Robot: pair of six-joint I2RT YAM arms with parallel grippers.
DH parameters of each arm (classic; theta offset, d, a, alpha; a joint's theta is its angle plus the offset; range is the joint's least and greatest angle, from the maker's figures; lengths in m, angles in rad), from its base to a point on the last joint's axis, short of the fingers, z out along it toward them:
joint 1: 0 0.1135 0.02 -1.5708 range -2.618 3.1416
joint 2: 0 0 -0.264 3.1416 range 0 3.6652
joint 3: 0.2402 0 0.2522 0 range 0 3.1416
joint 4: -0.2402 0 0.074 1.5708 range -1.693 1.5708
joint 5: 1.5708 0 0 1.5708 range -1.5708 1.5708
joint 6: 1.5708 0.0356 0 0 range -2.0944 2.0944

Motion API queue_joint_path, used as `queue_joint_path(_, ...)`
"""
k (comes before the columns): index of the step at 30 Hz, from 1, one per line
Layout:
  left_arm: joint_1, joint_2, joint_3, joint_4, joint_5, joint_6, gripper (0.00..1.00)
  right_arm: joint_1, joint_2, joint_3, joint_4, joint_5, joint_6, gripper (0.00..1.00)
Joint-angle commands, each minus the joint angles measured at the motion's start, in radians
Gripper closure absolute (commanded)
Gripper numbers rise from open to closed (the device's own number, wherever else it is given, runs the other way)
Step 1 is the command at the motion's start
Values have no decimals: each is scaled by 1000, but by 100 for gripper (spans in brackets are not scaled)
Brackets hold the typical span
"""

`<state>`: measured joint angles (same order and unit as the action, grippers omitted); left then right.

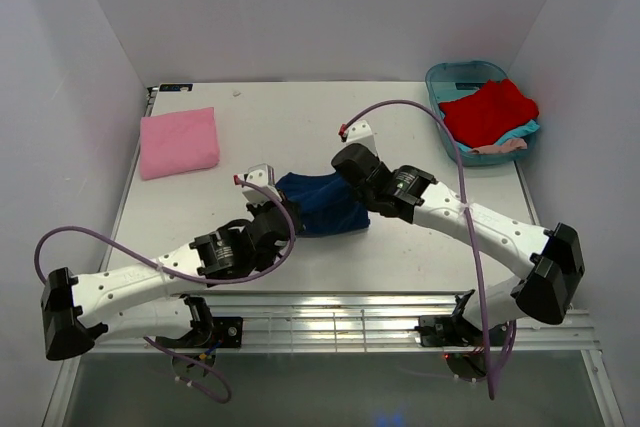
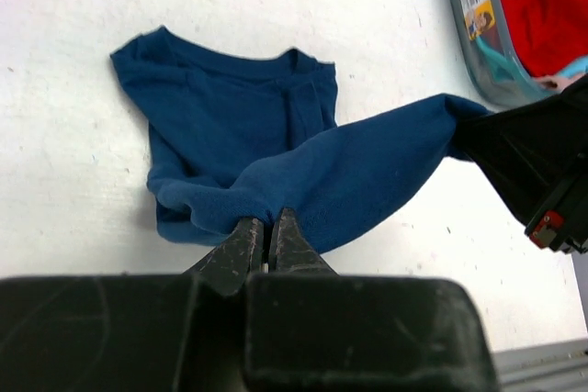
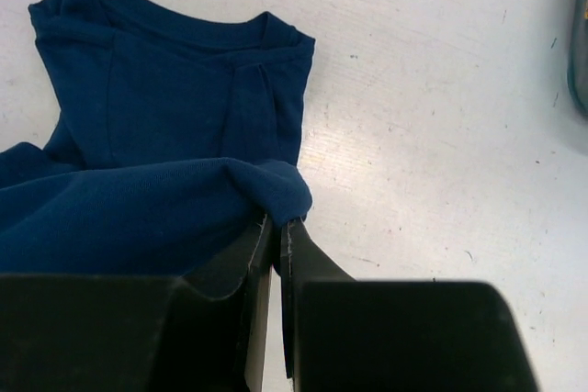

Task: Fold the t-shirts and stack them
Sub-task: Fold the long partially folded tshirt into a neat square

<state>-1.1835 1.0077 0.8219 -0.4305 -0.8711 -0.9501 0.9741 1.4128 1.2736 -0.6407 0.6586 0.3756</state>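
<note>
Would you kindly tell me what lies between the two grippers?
A fold of the navy t-shirt, with the left gripper and right gripper shut on its ends; the left wrist view shows it.

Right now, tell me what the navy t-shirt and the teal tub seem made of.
Navy t-shirt: soft knit cloth, probably cotton jersey, matte; it drapes and creases. Teal tub: rigid plastic, translucent, slightly shiny; a printed label sticks to its wall.
</note>
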Motion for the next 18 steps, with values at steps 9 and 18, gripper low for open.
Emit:
queue_joint_path(9,220,22,-63,252,104,186,100,-78,123,90,174,-40,-184,92)
queue_joint_path(18,360,201,-50,398,293,247,100,-164,267,181,233,-91,-254,92)
